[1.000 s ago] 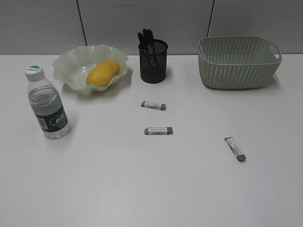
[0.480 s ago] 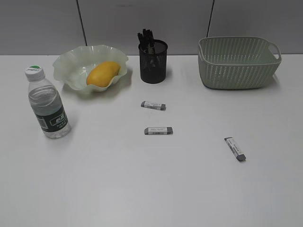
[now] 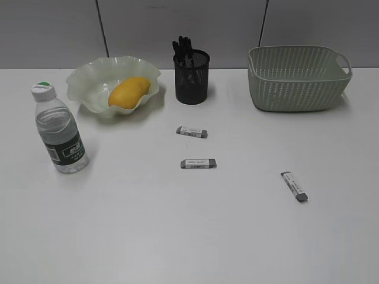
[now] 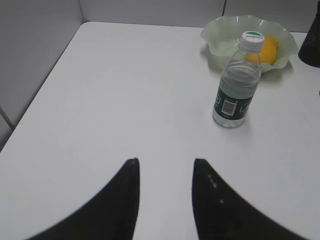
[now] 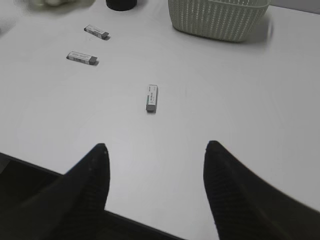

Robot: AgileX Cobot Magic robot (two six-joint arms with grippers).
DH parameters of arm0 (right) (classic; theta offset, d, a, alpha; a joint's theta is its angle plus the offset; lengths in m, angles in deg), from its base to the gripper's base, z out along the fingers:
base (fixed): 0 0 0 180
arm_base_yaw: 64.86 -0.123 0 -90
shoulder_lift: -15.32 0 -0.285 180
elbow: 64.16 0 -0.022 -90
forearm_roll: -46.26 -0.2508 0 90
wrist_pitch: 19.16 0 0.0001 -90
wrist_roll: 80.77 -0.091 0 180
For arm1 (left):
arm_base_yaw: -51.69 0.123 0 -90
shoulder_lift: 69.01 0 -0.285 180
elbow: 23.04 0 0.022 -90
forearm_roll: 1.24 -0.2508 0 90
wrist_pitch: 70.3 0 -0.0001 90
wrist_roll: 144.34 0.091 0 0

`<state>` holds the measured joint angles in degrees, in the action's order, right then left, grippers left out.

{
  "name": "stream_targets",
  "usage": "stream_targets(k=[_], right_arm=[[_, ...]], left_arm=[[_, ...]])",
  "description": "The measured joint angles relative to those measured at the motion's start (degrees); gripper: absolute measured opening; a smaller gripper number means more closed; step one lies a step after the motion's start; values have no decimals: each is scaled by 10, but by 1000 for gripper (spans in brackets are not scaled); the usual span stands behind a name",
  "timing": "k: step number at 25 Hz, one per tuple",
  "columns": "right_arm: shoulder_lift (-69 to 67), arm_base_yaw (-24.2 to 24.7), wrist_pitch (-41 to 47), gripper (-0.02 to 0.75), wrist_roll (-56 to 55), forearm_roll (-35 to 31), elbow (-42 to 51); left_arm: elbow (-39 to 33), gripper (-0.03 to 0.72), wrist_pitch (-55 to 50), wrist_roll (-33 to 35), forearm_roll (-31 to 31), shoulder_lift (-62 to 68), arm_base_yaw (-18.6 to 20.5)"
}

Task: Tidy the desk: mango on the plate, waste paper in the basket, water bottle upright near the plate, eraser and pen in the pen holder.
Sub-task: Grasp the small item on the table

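The mango (image 3: 128,92) lies in the plate (image 3: 89,80) at the back left; both also show in the left wrist view, mango (image 4: 269,50) and plate (image 4: 220,35). The water bottle (image 3: 58,129) stands upright in front of the plate, also in the left wrist view (image 4: 237,85). The pen holder (image 3: 191,77) holds dark pens. Three grey-white erasers lie on the table: (image 3: 192,132), (image 3: 198,163), (image 3: 294,186); the last is nearest my right gripper (image 5: 152,97). The basket (image 3: 299,78) is at the back right. No waste paper shows. My left gripper (image 4: 165,162) and right gripper (image 5: 156,147) are open and empty, out of the exterior view.
The white table (image 3: 177,236) ends at a grey wall behind. Its left edge (image 4: 45,90) shows in the left wrist view and its front edge (image 5: 75,175) in the right wrist view.
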<state>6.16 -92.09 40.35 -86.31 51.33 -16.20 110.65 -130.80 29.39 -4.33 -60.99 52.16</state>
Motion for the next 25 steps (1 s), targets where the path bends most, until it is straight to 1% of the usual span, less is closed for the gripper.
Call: stream_targets(k=[5, 25], right_arm=[[17, 0, 1, 475, 0, 0, 0], [17, 0, 1, 475, 0, -1, 0]], left_arm=[[0, 241, 0, 0, 0, 0, 0], [0, 237, -1, 0, -2, 0, 0]])
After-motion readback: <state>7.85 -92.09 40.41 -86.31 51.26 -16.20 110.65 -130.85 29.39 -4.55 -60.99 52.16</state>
